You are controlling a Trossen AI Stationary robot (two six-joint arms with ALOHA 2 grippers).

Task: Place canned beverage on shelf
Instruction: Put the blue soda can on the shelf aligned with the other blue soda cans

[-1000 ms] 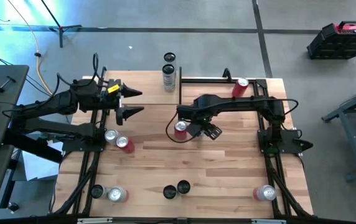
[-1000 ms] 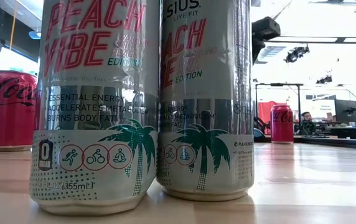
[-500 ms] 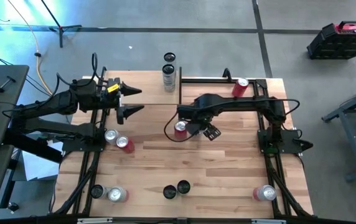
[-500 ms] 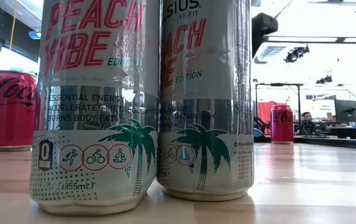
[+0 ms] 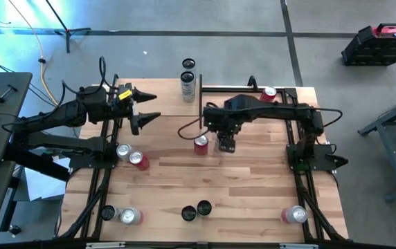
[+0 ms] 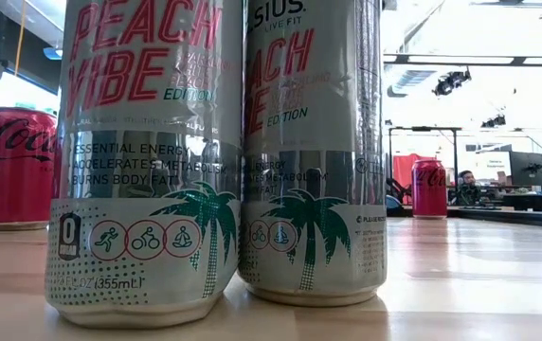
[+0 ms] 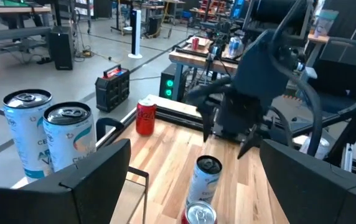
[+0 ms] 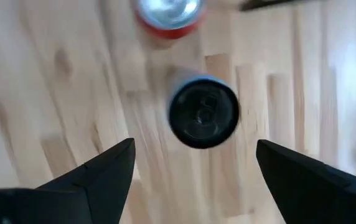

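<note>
A pale can with a black top (image 8: pixel 203 112) stands upright on the light wood, also seen in the left wrist view (image 7: pixel 206 177). My right gripper (image 8: pixel 195 144) hangs open straight above it, fingers pointing down and clear of it; in the high view the gripper (image 5: pixel 226 144) hides the can. A red can (image 5: pixel 201 144) stands just beside it on the side of the left arm. The shelf's black frame (image 5: pixel 232 88) runs along the table's far right part. My left gripper (image 5: pixel 156 106) waits open and level at the far left, pointing toward the right arm.
A red can (image 5: pixel 267 95) stands by the shelf's far rail. Two tall pale cans (image 5: pixel 187 79) stand at the far edge, two (image 5: pixel 130 155) at the left, more along the near edge (image 5: pixel 196 210), (image 5: pixel 295 214). Bare wood lies in the middle.
My right gripper has risen straight up from low beside the red can and has rolled about its own downward line, so its fingers now stand crosswise above the black-topped can. The red can has stayed where it was.
</note>
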